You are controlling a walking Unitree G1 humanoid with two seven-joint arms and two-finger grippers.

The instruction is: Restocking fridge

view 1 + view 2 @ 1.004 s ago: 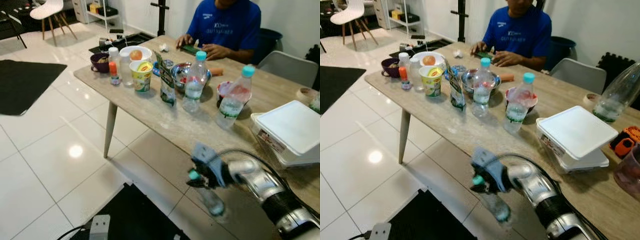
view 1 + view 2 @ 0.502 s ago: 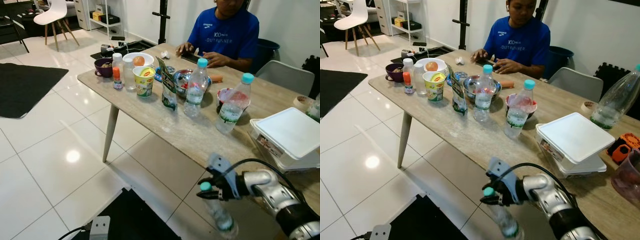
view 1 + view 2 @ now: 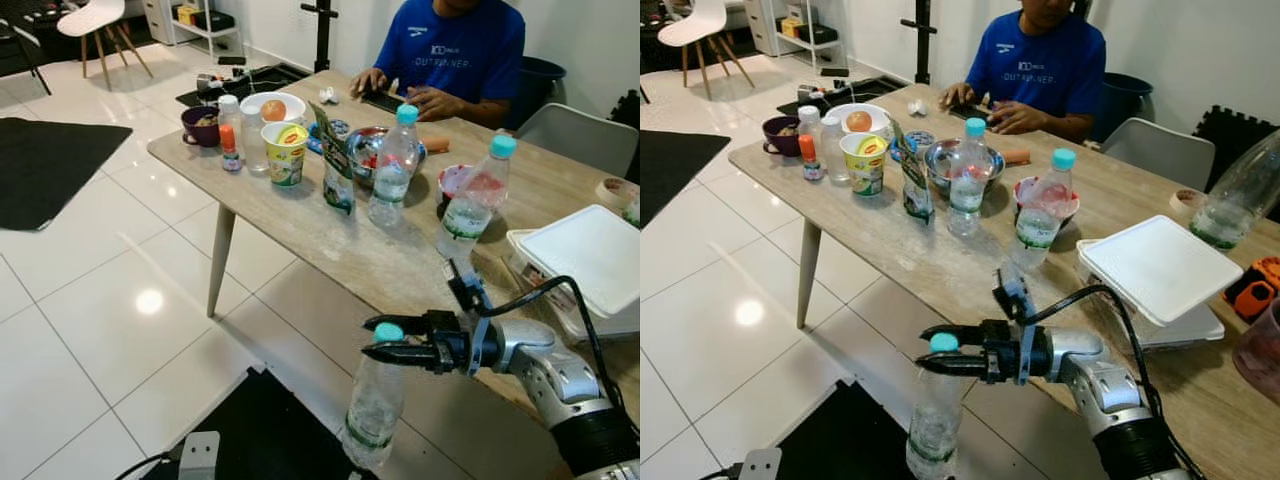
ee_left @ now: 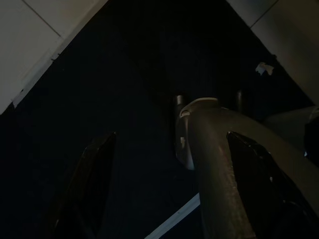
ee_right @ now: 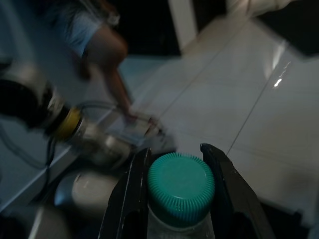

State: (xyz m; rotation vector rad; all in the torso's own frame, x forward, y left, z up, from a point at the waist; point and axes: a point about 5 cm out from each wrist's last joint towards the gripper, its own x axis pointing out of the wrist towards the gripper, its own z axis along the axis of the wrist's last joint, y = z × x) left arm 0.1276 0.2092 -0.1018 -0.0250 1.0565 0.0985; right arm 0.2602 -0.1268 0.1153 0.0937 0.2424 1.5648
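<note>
Since half a second ago the water bottle [image 3: 375, 405] has swung from a slant with its base trailing toward the robot to hanging nearly upright, and the right gripper [image 3: 378, 341] that carries it now points level toward the robot's left instead of angling down. The right gripper's two black fingers are clamped on the bottle's neck just under the teal cap [image 5: 180, 188], one finger on either side, with the clear body hanging straight below the pincer over the white tiled floor [image 3: 90, 300] and a black mat [image 3: 265, 430]. Beyond the pincer, on the wooden table, stand two more water bottles with teal caps [image 3: 392, 168] [image 3: 470, 200], a green pouch [image 3: 335, 165], a yellow noodle cup [image 3: 285, 152], a metal bowl [image 3: 365, 150] and a white lidded box [image 3: 585, 262] close to the right arm's elbow side. A person in a blue shirt [image 3: 455, 50] sits at the far side of the table. The left gripper [image 4: 169, 199] hangs idle in shadow above dark flooring, its fingers spread apart with nothing between them.
</note>
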